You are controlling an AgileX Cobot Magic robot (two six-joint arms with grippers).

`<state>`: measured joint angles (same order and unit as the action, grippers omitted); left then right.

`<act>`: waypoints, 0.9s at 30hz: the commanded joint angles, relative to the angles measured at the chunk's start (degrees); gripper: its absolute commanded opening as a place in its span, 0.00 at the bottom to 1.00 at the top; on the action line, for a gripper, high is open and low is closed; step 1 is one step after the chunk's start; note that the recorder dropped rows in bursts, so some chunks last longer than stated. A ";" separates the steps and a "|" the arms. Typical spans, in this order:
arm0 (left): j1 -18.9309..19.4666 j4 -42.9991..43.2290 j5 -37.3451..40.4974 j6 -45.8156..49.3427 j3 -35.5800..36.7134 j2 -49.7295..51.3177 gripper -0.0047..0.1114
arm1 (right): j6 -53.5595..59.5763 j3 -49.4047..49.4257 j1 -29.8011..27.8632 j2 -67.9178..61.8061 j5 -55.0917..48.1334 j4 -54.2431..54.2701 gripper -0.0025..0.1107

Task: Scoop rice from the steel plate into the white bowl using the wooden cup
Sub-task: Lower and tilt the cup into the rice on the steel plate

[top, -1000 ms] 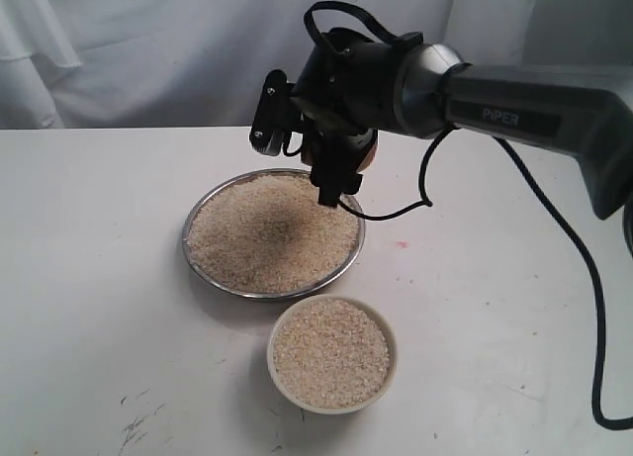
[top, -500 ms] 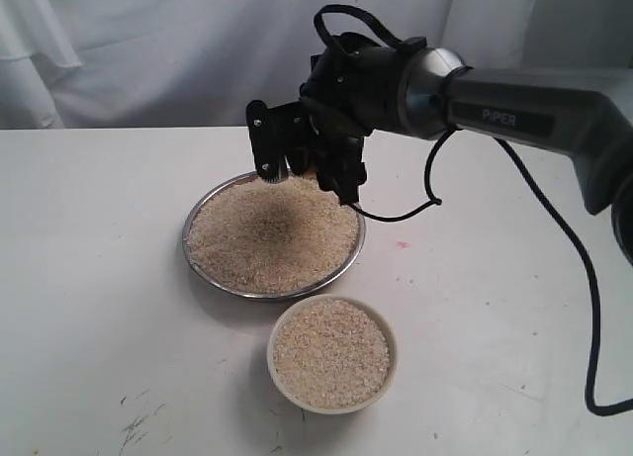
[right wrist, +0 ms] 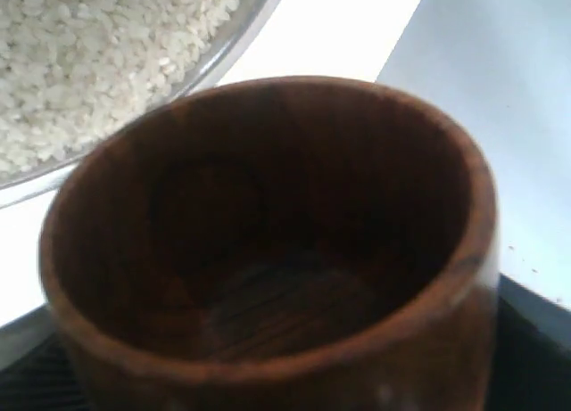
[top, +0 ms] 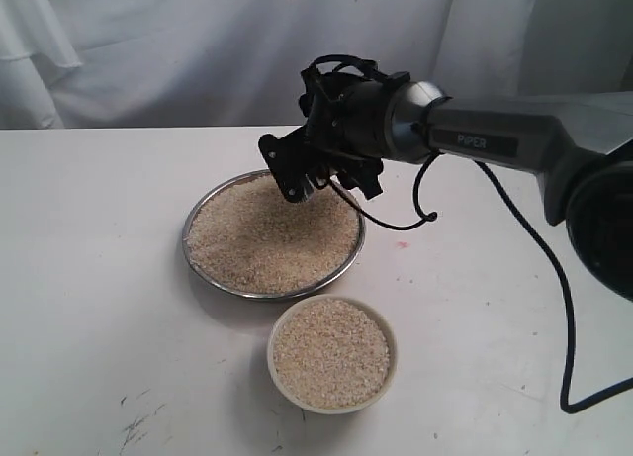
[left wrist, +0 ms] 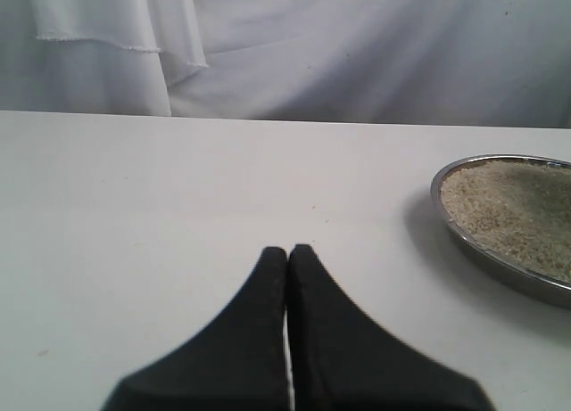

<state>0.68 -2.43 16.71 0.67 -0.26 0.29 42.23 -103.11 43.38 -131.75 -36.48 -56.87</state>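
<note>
Jaws: right gripper (top: 324,179) clamps empty reddish-brown rounded wooden cup (right wrist: 268,250); left gripper (left wrist: 287,259) pressed together, idle. Cup now lower, tipped over shiny round steel plate (top: 186,240) far rim. Next scoop of pale rice grains (top: 267,233) likely starting.

Exterior: high, oblique, facing backdrop (top: 148,50). Left wrist: low over table (left wrist: 134,179). Right wrist: close on wooden cup (right wrist: 268,250). Shared: steel plate (top: 186,240).

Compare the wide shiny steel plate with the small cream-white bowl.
The steel plate is shiny metal, thin-rimmed; the white bowl is matt with a thick rim. The plate is wider than the bowl. The plate sits farther back, the bowl nearer the camera. Both are round, stand on the white table and hold rice.
</note>
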 commanded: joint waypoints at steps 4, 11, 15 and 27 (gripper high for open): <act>-0.09 -0.04 -0.36 -0.18 0.26 -0.29 0.04 | 1.35 -0.66 1.81 -4.45 1.29 -9.62 0.02; -0.09 -0.04 -0.36 -0.18 0.26 -0.29 0.04 | 1.35 -0.66 1.94 -6.93 1.29 -13.73 0.02; -0.09 -0.04 -0.36 -0.18 0.26 -0.29 0.04 | 1.12 -0.66 2.06 -7.38 1.29 -13.59 0.02; -0.09 -0.04 -0.36 -0.18 0.26 -0.29 0.04 | -0.92 -0.66 4.73 -7.73 0.37 -14.03 0.02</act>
<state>0.68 -2.43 16.71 0.67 -0.26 0.29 43.09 -103.79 47.00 -139.11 -37.58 -72.79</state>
